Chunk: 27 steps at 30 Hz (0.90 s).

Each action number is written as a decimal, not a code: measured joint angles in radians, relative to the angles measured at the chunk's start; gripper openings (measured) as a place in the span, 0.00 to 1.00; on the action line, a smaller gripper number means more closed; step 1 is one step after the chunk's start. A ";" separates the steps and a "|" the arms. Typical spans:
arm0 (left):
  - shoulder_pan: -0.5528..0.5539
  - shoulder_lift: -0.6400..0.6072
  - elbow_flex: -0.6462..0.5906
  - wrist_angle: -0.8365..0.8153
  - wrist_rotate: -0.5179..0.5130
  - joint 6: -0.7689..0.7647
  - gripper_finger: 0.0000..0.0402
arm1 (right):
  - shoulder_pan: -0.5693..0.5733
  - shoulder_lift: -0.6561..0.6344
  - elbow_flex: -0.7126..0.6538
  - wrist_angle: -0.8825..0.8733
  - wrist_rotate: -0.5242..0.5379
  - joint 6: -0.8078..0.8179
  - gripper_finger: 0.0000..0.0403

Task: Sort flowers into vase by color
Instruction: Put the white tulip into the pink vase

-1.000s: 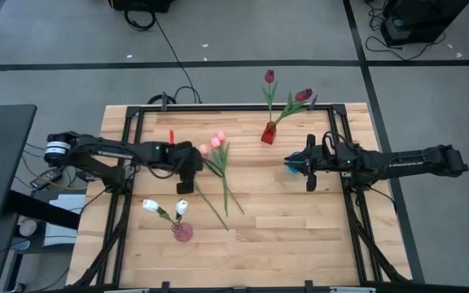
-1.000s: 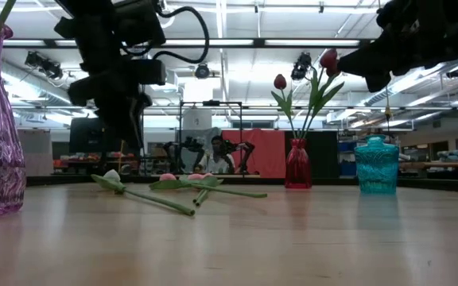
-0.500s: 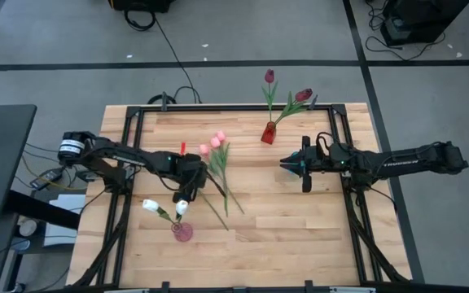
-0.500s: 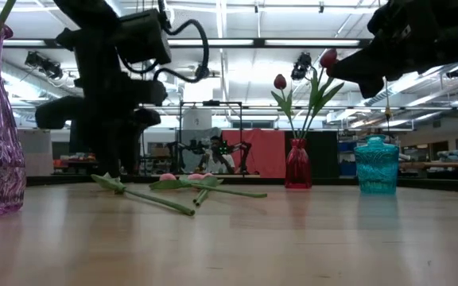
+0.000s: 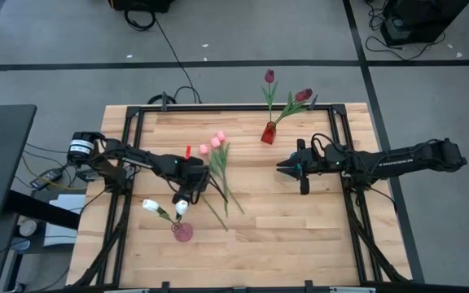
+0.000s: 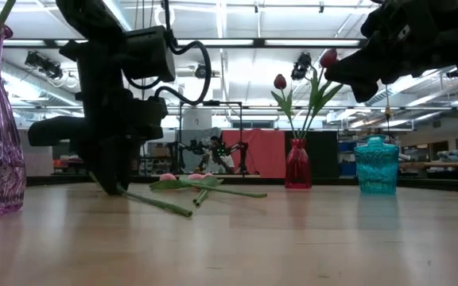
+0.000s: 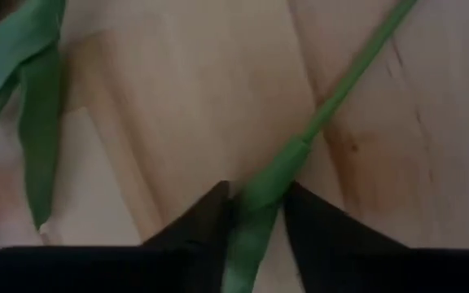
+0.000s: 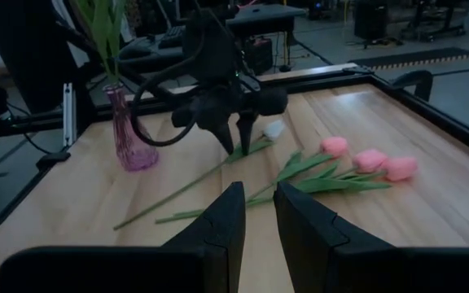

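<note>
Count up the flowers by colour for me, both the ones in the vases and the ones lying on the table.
dark red flowers: 2, in the red vase
pink flowers: 3, lying on the table
white flowers: 3, two in the pink vase, one lying on the table
Total: 8

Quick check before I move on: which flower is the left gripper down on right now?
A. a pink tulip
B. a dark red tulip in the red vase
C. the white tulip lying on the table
C: the left gripper straddles the green stem of the white tulip lying on the table.
</note>
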 joint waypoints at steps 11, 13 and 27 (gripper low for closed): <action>0.001 -0.009 0.112 -0.069 -0.218 0.081 0.03 | 0.029 0.048 0.000 0.026 -0.002 0.059 0.21; 0.004 -0.009 0.168 -0.108 -0.251 0.119 0.02 | 0.039 0.072 0.000 0.034 -0.001 0.071 0.21; -0.007 -0.010 0.480 -0.258 -0.386 0.255 0.01 | 0.111 0.050 0.013 0.067 0.092 0.049 0.21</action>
